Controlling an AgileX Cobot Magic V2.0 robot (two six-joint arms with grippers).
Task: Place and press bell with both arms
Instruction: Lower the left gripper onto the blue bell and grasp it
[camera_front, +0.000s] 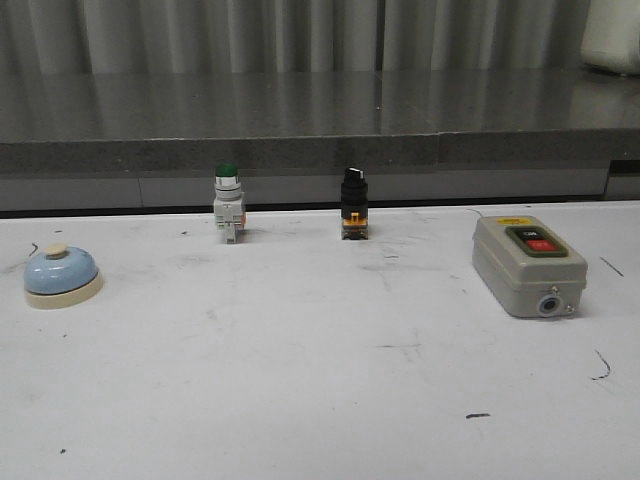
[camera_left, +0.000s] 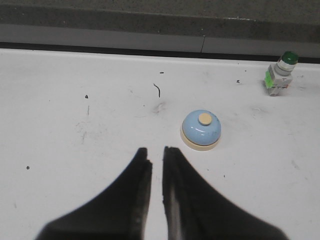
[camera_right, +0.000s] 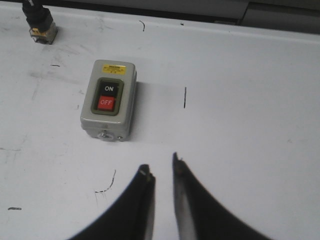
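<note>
Bell (camera_front: 62, 275) upright at far left of counter (camera_front: 320, 400), untouched. Left hand (camera_left: 155, 157) near it, fingers nearly together, empty; right hand (camera_right: 162, 172) likewise by grey switch box (camera_right: 108, 100). Best spread wide, straddle the cream base, grip low.

Lighting is soft, even and slightly dim, with a cool grey cast. The white scuffed tabletop (camera_front: 320, 380) shows no glare, while the polished grey stone ledge (camera_front: 300, 105) behind carries faint vertical reflections. Shadows are weak and short. All three views are mildly grainy; both wrist views blur the dark near fingers.
</note>
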